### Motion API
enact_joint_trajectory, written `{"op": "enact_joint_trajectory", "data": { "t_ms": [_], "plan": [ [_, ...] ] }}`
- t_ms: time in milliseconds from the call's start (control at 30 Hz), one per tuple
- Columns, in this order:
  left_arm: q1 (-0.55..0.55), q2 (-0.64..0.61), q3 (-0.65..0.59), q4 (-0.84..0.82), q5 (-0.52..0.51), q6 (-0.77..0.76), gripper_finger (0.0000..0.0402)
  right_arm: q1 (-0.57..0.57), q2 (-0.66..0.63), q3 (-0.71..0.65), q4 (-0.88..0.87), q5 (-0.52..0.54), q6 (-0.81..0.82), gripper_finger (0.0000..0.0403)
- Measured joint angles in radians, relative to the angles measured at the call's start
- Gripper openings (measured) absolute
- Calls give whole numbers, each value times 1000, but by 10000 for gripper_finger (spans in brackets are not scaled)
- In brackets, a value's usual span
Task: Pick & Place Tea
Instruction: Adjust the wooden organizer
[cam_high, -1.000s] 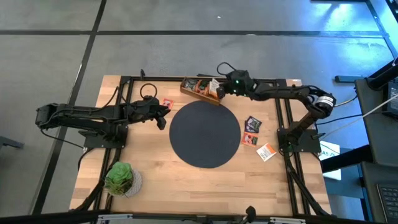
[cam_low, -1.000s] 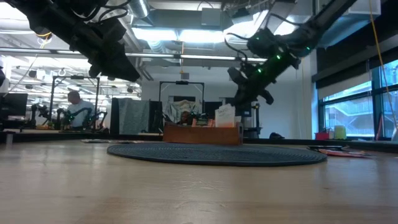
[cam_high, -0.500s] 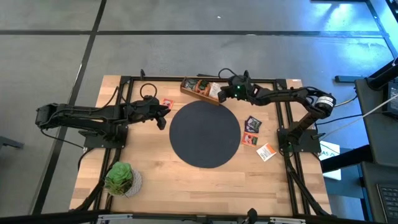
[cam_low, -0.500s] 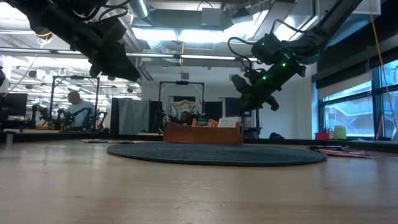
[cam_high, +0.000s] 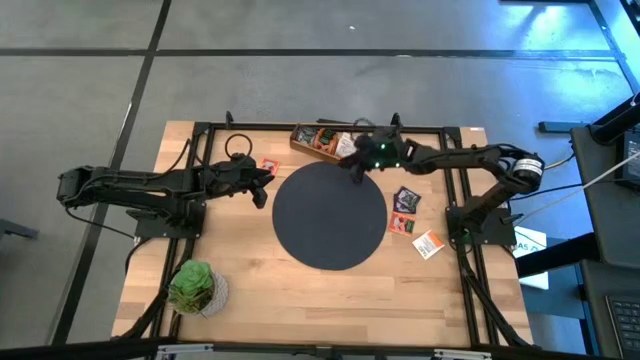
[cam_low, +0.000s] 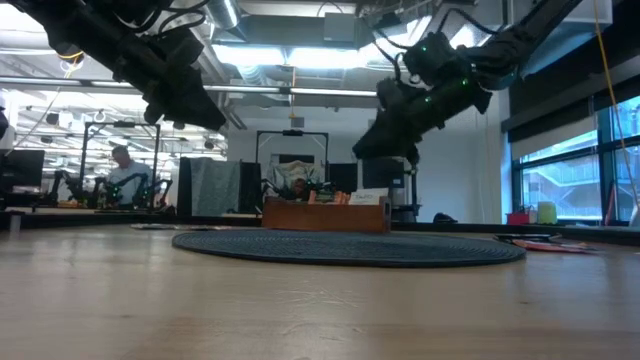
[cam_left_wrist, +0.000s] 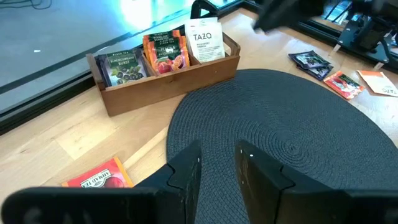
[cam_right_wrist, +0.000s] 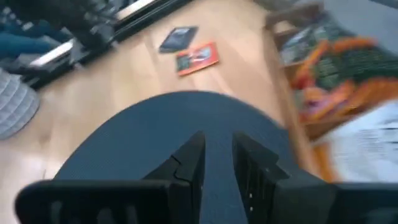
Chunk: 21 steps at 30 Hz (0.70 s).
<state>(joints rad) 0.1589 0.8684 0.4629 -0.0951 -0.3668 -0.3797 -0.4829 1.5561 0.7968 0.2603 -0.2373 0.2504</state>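
Observation:
The tea packets are scattered. Several stand in the wooden box (cam_left_wrist: 163, 73) at the mat's far edge: a white one (cam_left_wrist: 205, 40), orange ones (cam_left_wrist: 165, 52) and a dark one (cam_left_wrist: 122, 65). A red packet (cam_high: 268, 167) lies flat by my left gripper (cam_left_wrist: 217, 165), which hangs open and empty over the mat's left edge. More packets (cam_high: 405, 198) (cam_high: 428, 244) lie flat to the right of the black round mat (cam_high: 330, 225). My right gripper (cam_right_wrist: 217, 152) hovers open and empty above the mat's far edge (cam_high: 351, 163), just beside the box.
A green leafy plant (cam_high: 193, 287) stands at the near left corner. Black rails (cam_high: 455, 190) and the arm bases run along the table's left and right sides. Bare wood lies along the near edge.
My right gripper has drawn back from over the wooden box toward the mat and turned as it went. The white packet that stood tall under it a second ago now sits lower in the box, free of the fingers.

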Motion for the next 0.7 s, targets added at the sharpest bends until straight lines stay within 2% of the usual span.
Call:
{"op": "enact_joint_trajectory", "data": {
  "t_ms": [167,267,367,533,700],
  "plan": [
    [0,0,0,3,-5,0,95,69,54,0,-23,137,2,84],
    [0,0,0,3,-8,0,95,83,82,0,-31,175,6,85],
    [0,0,0,3,-9,0,95,83,102,0,-81,220,8,85],
    [0,0,0,3,-10,16,95,63,111,-1,-161,366,2,85],
    [0,0,0,2,-35,18,95,18,111,-1,-154,495,-6,85]
  ]
}}
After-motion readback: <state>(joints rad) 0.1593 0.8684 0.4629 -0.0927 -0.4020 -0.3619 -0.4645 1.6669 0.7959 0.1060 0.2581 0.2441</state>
